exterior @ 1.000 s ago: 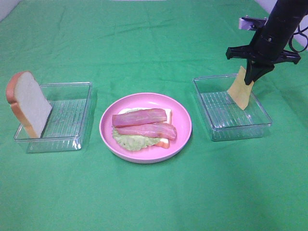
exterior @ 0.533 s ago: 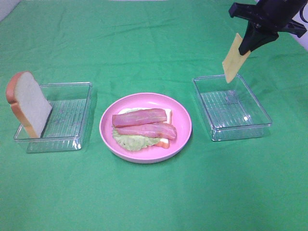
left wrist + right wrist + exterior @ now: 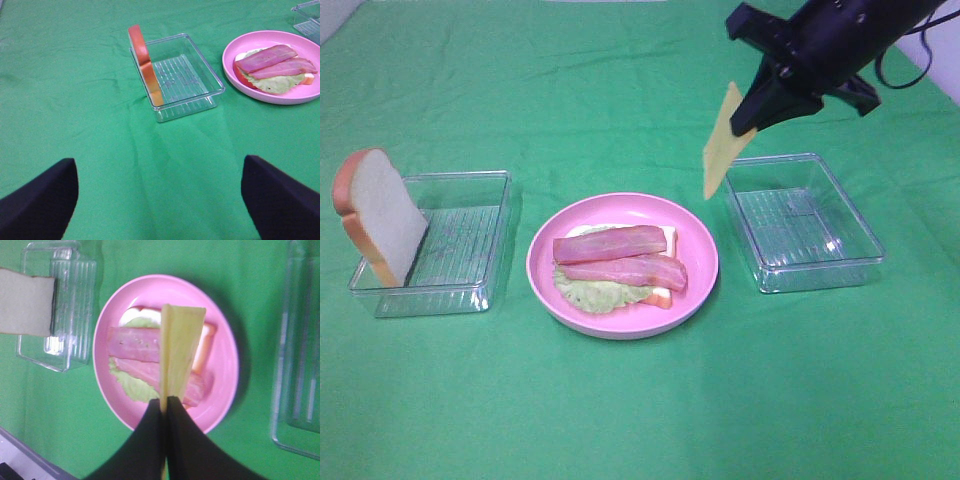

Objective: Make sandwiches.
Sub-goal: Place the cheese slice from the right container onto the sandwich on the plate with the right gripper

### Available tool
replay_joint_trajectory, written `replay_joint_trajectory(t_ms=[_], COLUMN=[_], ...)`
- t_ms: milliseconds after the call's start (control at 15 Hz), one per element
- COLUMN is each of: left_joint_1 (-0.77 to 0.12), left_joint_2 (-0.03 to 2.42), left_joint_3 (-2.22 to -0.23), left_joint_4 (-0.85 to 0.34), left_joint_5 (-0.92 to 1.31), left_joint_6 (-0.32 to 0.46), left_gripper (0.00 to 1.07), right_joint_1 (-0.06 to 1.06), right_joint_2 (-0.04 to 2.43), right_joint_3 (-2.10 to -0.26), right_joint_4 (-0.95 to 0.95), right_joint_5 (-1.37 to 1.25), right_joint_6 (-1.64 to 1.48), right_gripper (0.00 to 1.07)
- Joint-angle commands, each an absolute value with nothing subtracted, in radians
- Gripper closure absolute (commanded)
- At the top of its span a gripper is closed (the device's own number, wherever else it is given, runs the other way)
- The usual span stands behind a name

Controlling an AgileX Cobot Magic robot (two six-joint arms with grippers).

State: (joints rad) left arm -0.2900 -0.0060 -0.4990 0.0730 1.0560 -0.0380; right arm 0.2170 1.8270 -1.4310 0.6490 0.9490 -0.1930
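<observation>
Cheese (image 3: 723, 142) now nearer plate (image 3: 701, 250), arm (image 3: 840, 40) cropped

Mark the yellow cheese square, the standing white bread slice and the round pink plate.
yellow cheese square (image 3: 722, 145): exterior high view, middle of its face.
standing white bread slice (image 3: 385, 218): exterior high view, white face.
round pink plate (image 3: 700, 250): exterior high view, bare right side.

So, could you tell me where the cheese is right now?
In the high view, the cheese hangs from the right gripper, in the air between the plate and the right tray.
</observation>
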Motion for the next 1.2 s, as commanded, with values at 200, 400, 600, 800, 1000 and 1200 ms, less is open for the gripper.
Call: replay_joint_trajectory(t_ms=[200,400,600,800,1000,1200], left_joint_1=[-0.294,-0.294,-0.294,-0.294,-0.294,-0.294], left_joint_2=[-0.026,-0.026,-0.026,-0.026,-0.026,-0.026], left_joint_3=[-0.497,-0.497,-0.497,-0.497,-0.497,-0.497], left_joint_4=[0.074,0.074,0.074,0.074,0.074,0.074], left_joint_5=[1.043,1.043,1.043,1.043,1.043,1.043], left_joint_6=[-0.042,-0.042,-0.042,-0.042,-0.042,-0.042], left_gripper=[0.23,0.23,0.23,0.23,0.23,0.23], right_joint_1=[0.39,0.451,0.457,0.457,0.453,0.453], right_joint_2=[1.888,1.959,2.035,2.082,2.101,2.1], right_joint_3=[-1.377,-1.377,-1.377,-1.377,-1.376,-1.376], right_joint_4=[0.828,1.027,1.184,1.207,1.127,0.9], right_joint_5=[0.751,0.698,0.713,0.716,0.707,0.703], right_joint_6=[-0.248,-0.346,-0.446,-0.467,-0.451,-0.289], right_gripper=[1.07,1.07,1.07,1.07,1.07,1.07])
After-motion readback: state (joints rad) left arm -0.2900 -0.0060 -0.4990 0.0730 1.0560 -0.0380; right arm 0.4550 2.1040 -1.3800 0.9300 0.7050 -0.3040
